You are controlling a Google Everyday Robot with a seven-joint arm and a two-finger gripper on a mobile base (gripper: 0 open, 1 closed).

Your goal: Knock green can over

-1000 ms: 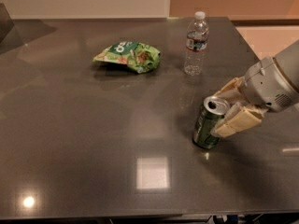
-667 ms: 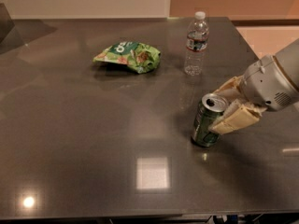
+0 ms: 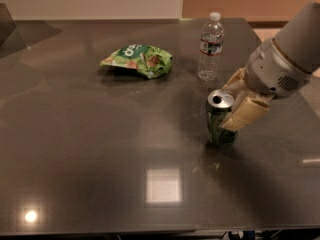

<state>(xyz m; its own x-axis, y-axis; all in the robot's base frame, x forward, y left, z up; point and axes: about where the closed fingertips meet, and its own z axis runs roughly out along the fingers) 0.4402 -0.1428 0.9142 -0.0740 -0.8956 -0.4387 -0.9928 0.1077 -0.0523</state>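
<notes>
The gripper point(image 3: 233, 103) is seen at the right side of the table point(image 3: 75, 149), carried on a pale grey arm point(image 3: 287, 54) that enters from the upper right corner. Its two tan fingers point(image 3: 246, 115) are lowered at the green can. The green can point(image 3: 218, 126) is found right at their tips, just to the left of the gripper, upright just off the table with the silver top and its pull-tab hole turned upward. The nearer finger is laid against the can's right side. The farther one is seen behind the can's top rim (whether it touches the metal cannot be told).

A clear water bottle point(image 3: 210, 46) with a white cap is placed upright beyond the gripper and slightly to its left, apart from the can. A light-green snack bag point(image 3: 139, 60) is laid flat well to the gripper's left and farther back, roughly level with the bottle. A square patch of reflected light point(image 3: 162, 185) is shown on the dark tabletop, nearer the camera than the gripper and to its left.
</notes>
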